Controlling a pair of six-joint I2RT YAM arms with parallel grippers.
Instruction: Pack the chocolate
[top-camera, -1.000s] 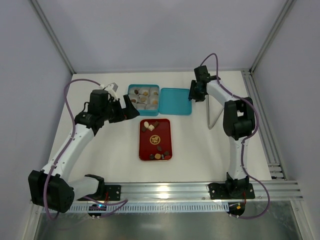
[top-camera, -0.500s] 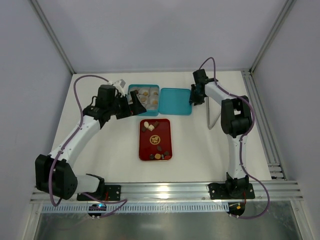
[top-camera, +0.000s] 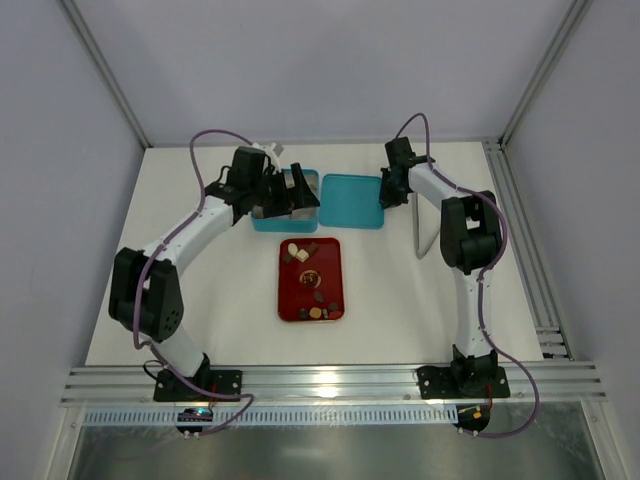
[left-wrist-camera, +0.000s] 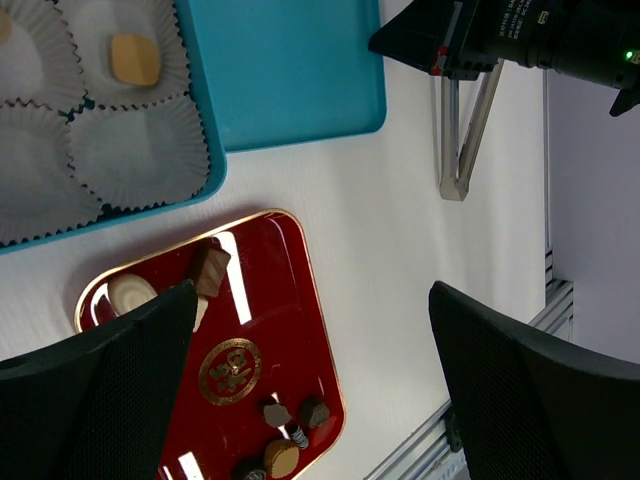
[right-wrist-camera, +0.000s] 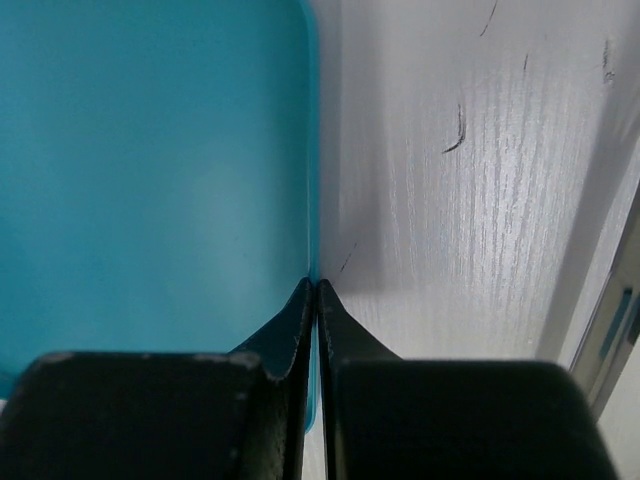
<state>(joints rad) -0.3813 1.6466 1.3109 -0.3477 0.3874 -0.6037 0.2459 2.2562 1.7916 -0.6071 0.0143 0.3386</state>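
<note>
To take hold of the teal lid, the left gripper (left-wrist-camera: 312, 295) is spread wide; the lid (right-wrist-camera: 150, 150) is pinched at its rim by the right gripper (right-wrist-camera: 316, 284)

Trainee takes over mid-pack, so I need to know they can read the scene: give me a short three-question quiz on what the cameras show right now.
1. True or false: every paper cup in the teal box holds a chocolate.
2. Multiple choice: the right arm's fingers are shut on: A) nothing, B) the edge of the teal lid, C) a chocolate.
3. Fill in: loose chocolates lie on the ___ tray.
Key: 1 false (several cups are empty); 2 B; 3 red.
</note>
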